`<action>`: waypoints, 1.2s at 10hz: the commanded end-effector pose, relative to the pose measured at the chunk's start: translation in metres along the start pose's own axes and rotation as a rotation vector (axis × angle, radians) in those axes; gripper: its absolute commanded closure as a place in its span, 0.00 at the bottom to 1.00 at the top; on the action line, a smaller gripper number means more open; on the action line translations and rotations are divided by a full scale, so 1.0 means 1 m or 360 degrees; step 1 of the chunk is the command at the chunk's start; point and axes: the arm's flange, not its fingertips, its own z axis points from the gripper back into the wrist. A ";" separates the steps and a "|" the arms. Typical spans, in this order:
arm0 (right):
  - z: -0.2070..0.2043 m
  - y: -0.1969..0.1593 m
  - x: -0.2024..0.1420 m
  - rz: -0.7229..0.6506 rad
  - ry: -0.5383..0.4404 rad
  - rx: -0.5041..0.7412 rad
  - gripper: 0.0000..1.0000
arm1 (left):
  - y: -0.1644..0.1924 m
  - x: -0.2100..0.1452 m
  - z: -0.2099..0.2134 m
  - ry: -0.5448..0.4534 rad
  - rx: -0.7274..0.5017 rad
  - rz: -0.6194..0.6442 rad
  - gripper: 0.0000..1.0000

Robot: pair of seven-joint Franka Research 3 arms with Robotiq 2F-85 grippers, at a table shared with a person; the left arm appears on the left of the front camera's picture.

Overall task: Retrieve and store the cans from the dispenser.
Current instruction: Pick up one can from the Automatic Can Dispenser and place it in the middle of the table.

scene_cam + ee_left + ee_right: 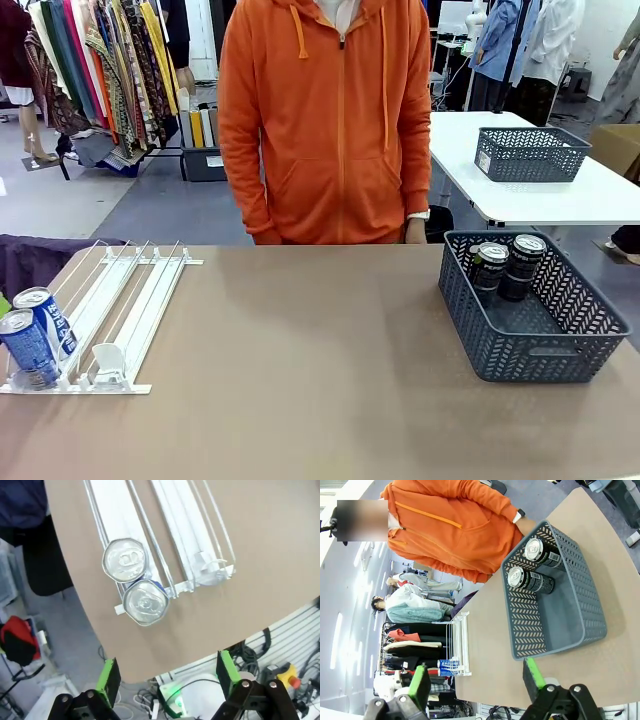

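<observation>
Two blue-and-white cans stand one behind the other at the front of the dispenser's leftmost lane, at the table's left. From above, their silver tops show on the white rails. My left gripper hovers open above and off the table edge near them, holding nothing. Two dark cans sit in the grey lattice basket at the right. My right gripper is open and empty, some way short of that basket.
A person in an orange hoodie stands at the far side of the brown table, hands down. A second grey basket rests on a white table behind. Clothes racks stand in the background.
</observation>
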 end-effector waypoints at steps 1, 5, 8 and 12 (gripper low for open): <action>-0.001 0.001 0.002 0.0037 -0.0024 0.0058 0.00 | 0.006 0.008 -0.035 -0.0004 0.0067 0.0065 0.00; -0.001 0.001 0.002 0.0037 -0.0024 0.0058 0.00 | 0.014 0.008 -0.074 0.0048 0.0052 0.0129 0.00; -0.001 0.001 0.002 0.0037 -0.0024 0.0058 0.00 | 0.014 0.009 -0.098 0.0085 0.0082 0.0156 0.00; -0.001 0.001 0.002 0.0037 -0.0024 0.0058 0.00 | 0.016 0.010 -0.126 0.0136 0.0004 0.0123 0.00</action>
